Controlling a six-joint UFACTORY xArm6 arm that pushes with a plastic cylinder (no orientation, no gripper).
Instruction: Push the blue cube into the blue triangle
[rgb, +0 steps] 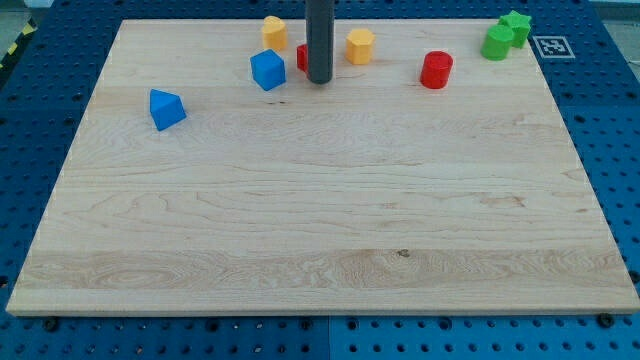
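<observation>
The blue cube (267, 70) sits near the view's top, left of centre. The blue triangle (166, 109) lies further to the view's left and a little lower, well apart from the cube. My tip (319, 80) stands on the board just right of the blue cube, with a small gap between them. The rod hides most of a red block (302, 57) behind it.
A yellow block (274, 31) is above the blue cube and a yellow block (360, 46) is right of the rod. A red cylinder (436, 70) lies further right. Two green blocks (497, 43) (516, 27) sit at the top right corner.
</observation>
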